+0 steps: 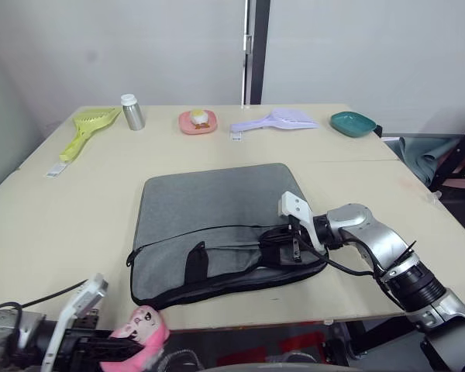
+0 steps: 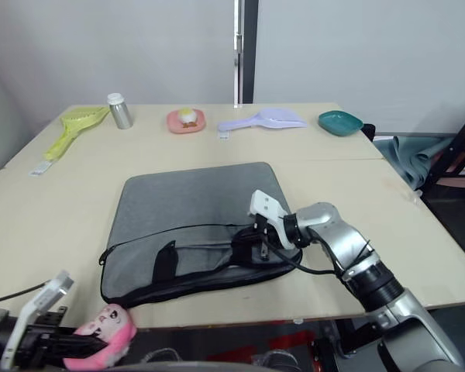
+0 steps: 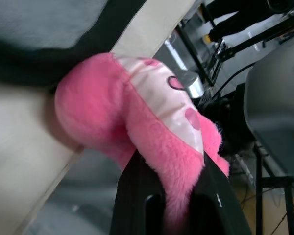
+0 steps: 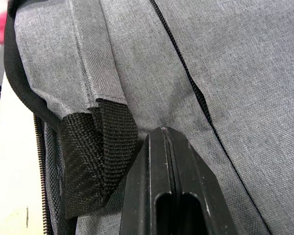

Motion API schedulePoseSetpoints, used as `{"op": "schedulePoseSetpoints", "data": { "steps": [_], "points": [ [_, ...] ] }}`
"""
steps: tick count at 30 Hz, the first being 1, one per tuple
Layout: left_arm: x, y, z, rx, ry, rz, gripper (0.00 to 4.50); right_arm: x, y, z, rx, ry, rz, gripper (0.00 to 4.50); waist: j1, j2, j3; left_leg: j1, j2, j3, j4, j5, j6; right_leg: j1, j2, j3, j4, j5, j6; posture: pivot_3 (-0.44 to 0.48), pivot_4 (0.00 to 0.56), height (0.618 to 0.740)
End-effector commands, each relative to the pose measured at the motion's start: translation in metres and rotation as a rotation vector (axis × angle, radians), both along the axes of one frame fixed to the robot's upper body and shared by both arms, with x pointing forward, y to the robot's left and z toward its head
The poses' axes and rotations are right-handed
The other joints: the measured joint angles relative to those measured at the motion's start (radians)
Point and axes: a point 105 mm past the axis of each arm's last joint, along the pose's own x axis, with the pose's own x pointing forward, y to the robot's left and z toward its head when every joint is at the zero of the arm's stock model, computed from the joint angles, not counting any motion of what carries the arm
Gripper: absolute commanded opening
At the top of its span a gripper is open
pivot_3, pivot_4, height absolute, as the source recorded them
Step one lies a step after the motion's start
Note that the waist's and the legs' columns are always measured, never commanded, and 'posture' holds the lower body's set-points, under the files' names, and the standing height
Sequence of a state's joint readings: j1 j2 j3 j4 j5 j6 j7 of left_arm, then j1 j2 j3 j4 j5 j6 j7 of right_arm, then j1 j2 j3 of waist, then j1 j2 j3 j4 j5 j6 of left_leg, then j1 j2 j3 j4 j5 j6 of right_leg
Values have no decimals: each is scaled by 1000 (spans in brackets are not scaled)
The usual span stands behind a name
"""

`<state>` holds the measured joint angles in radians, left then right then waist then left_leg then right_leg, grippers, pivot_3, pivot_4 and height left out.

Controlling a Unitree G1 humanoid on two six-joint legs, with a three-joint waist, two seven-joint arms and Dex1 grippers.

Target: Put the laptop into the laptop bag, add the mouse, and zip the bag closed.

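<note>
The right gripper (image 4: 162,131) is seen with its two black fingers (image 4: 152,166) pressed flat together, nothing visible between them, their tips laid against the grey woven fabric of the large flat grey laptop bag (image 1: 217,225) just beside a black webbing strap handle (image 4: 95,156) and a black zipper line (image 4: 186,73). The bag is spread flat on the pale wooden desk (image 1: 54,225), its zipped edge turned toward the near side of the desk. The left gripper (image 3: 166,196) is closed on a pink plush toy with a face (image 3: 137,117), the plush being squeezed between its black fingers (image 3: 137,196) at the near desk edge, close to the bag's near corner. Far beyond the bag, along the far side of the desk, a yellow-green plastic scoop (image 1: 84,130), a small silver bottle with a white cap (image 1: 132,112), a pink dish (image 1: 198,122), a lilac scoop (image 1: 277,120) and a teal dish (image 1: 353,123) are lined up.
</note>
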<state>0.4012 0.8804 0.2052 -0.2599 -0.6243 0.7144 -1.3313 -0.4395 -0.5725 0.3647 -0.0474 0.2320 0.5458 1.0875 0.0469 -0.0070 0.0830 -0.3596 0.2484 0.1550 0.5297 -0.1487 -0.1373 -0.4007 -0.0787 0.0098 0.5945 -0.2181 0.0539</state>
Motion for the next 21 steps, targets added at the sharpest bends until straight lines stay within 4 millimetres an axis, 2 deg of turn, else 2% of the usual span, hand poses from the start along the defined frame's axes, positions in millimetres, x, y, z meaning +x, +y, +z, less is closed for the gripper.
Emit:
{"op": "schedulePoseSetpoints", "data": {
  "steps": [1,2,4,8,11,14,21],
  "points": [
    [17,-20,-8,15,-48,39,5,-23,-21,-69,-200,233,-82,0,4,1,0,2,0,0,0,0,0,2,0,0,1,0,0,0,150,740],
    [23,-24,-9,14,-56,62,5,-23,-20,-69,-198,233,-83,0,6,1,0,8,0,0,0,0,0,5,0,1,1,0,1,0,150,740],
    [37,-31,-8,-5,-76,111,5,-23,-19,-68,-193,234,-85,0,12,3,-1,10,-2,1,0,0,0,7,1,5,1,-9,14,0,150,740],
    [46,-46,5,-52,-104,84,5,-25,-20,-68,-193,237,-89,0,22,2,0,10,-4,1,0,0,0,6,4,13,0,-9,15,0,150,740],
    [39,-66,31,-173,-124,-51,5,-25,-20,-68,-196,235,-90,0,27,0,3,9,-5,0,0,0,1,4,4,15,-1,-10,16,0,150,740],
    [32,-76,46,-258,-102,-131,5,-25,-19,-68,-200,232,-77,0,25,0,6,8,-8,-4,-1,0,1,4,5,15,-7,-10,17,0,150,740],
    [24,-77,53,-313,-50,-221,5,-22,-18,-65,-201,226,-72,0,6,-1,3,8,-16,-10,-1,0,1,3,5,19,-9,-9,16,0,150,740]
  ]
}}
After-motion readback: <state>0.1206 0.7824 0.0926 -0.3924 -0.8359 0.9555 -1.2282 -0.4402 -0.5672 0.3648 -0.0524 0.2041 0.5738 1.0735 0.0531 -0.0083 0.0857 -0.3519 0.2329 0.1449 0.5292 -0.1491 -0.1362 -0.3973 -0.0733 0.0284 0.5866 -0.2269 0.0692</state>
